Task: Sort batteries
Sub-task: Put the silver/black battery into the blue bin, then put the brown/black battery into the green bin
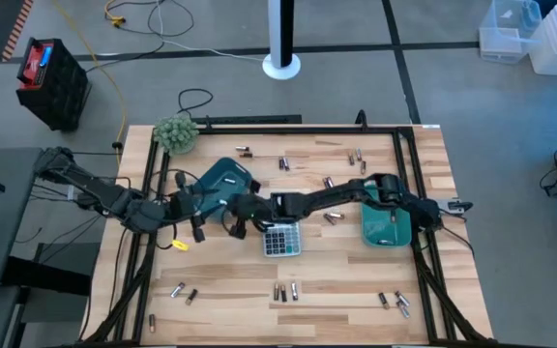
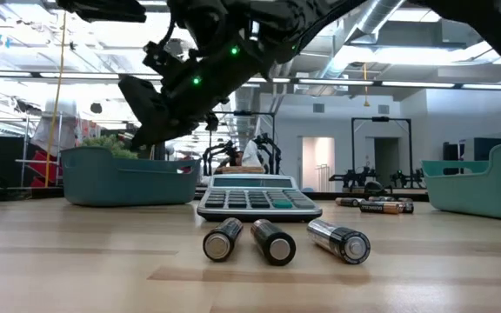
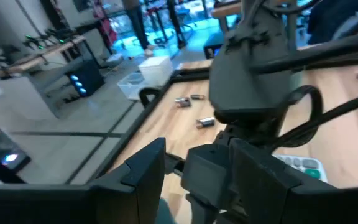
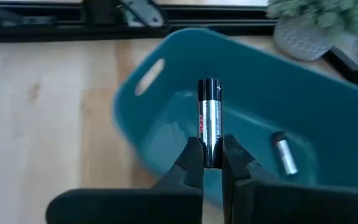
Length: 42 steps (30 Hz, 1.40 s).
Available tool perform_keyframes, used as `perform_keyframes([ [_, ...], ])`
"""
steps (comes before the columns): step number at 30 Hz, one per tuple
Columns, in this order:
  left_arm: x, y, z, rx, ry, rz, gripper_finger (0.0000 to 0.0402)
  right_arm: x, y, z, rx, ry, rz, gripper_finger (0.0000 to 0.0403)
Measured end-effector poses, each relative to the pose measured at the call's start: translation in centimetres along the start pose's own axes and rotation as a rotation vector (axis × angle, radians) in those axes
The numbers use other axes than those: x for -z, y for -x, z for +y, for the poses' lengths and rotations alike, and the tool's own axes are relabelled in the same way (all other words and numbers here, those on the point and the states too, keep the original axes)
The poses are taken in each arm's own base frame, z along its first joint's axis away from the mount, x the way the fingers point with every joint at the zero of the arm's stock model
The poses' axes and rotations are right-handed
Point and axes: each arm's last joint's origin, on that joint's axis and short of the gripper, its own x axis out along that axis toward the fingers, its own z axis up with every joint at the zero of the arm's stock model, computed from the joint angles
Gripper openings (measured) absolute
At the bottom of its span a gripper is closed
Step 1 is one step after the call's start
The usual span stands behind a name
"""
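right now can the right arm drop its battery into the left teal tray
Probably yes: the right tool holds a silver battery directly over the tray's open mouth, with only one battery lying inside and nothing blocking.

Silver-black battery pinched upright-in-view above teal tray; another cell lying inside. Three cells side by side on bench, others scattered.
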Motion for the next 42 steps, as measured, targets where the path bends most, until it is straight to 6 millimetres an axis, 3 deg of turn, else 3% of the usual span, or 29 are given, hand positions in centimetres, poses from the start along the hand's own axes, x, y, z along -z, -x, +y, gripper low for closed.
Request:
perform_keyframes([
  [7, -0.1, 1.0, -0.1, -0.049, -0.014, -0.014, 0.0173, -0.1, -0.9, -2.7, 0.046, -0.023, 0.002, 0.0041],
  [13, 0.0, 1.1, -0.1, -0.063, -0.02, -0.011, 0.0173, -0.4, -1.2, -4.0, 0.069, -0.049, -0.019, 0.0136],
  [18, 0.0, 1.1, -0.1, -0.063, 0.0, -0.012, 0.0173, -0.3, -1.2, -4.0, 0.076, -0.012, -0.016, 0.0208],
  [22, 0.2, 1.1, -0.1, -0.062, 0.007, 0.002, 0.0173, -0.3, -1.0, -3.4, 0.099, 0.019, -0.017, 0.0224],
  [26, 0.3, 1.1, -0.1, -0.062, 0.009, 0.009, 0.0173, 0.1, -0.3, -2.9, 0.095, 0.036, -0.044, 0.0214],
  [29, 0.3, 1.1, -0.1, -0.061, 0.009, 0.009, 0.0173, 0.9, 1.4, -3.4, 0.095, 0.008, -0.101, 0.0198],
  [35, 0.6, 0.8, -0.3, -0.056, 0.007, 0.027, 0.0173, 3.2, 7.0, -5.8, 0.136, -0.07, -0.122, 0.0179],
  [42, 1.5, -1.8, -1.3, -0.112, -0.002, 0.099, 0.0173, 5.2, 13.9, -7.2, 0.228, -0.088, -0.156, 0.0185],
])
